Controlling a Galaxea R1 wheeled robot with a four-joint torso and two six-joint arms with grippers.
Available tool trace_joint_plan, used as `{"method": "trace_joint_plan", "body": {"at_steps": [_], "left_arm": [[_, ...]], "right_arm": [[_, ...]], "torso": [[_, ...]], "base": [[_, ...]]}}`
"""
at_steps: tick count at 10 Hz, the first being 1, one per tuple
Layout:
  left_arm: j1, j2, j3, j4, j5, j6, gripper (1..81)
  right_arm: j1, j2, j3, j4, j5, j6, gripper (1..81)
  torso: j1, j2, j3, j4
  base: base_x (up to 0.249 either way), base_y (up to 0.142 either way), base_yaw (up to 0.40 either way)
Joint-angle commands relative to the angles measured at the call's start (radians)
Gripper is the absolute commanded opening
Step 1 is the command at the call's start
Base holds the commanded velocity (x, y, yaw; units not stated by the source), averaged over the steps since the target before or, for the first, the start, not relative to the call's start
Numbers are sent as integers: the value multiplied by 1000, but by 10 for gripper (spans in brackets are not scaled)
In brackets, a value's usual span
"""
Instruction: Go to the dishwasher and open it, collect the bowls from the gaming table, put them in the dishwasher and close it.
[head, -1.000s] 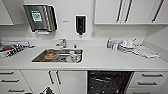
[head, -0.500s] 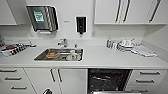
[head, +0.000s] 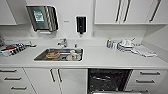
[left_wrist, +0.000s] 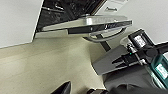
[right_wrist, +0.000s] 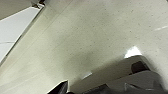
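From my head view, the dishwasher (head: 108, 79) stands open under the white counter (head: 105, 58), to the right of the sink (head: 60, 54); its dark cavity and a wire rack are visible, with white cabinet doors on its left and drawers on its right. The sink holds dishes, a tap (head: 63, 42) stands behind it, and a stack of crockery (head: 126, 45) sits toward the counter's right end. On the wall above hang a paper towel dispenser (head: 42, 18) and a dark soap dispenser (head: 81, 24). My left wrist view adds what the head view cuts off: the dishwasher door (left_wrist: 87, 23) lowered, its steel panel and bar handle seen edge-on above the pale floor (left_wrist: 50, 65), with part of my own base beside it. At the edge of that view, a dark tip of my left end effector (left_wrist: 63, 89) shows; I cannot tell whether it is spread or pressed together. My right wrist view records floor and a white panel edge (right_wrist: 15, 27); the right end effector (right_wrist: 60, 88) shows likewise a dark tip, state undetermined.
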Motion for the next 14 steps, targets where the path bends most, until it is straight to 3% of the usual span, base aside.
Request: {"method": "trace_joint_plan", "body": {"at_steps": [1, 3, 4, 6, 9, 11, 14], "left_arm": [[81, 41, -124, -1, 11, 22, 811], [220, 138, -300, 20, -53, 36, 811], [279, 170, -355, 26, -78, 37, 811], [362, 288, -516, 81, -103, 39, 811], [463, 402, -692, 123, -135, 39, 811], [527, 452, -784, 126, -224, 39, 811], [596, 574, -951, 124, -235, 39, 811]], "right_arm": [[2, -21, -25, -1, 21, -139, 811], [-67, 31, -108, 0, 44, -250, 811], [-102, 52, -138, -1, 48, -275, 811], [-159, 113, -234, -1, 74, -353, 811], [-234, 156, -295, -2, 128, -450, 811], [-280, 203, -327, -5, 175, -531, 811], [-313, 329, -483, -47, 177, -571, 811]], "torso": [[0, 0, 0, 0], [0, 0, 0, 0], [0, 0, 0, 0], [0, 0, 0, 0], [0, 0, 0, 0], [0, 0, 0, 0], [0, 0, 1, 0]], "base": [[0, 0, 0], [0, 0, 0], [0, 0, 0], [0, 0, 0], [0, 0, 0], [0, 0, 0], [0, 0, 0]]}}
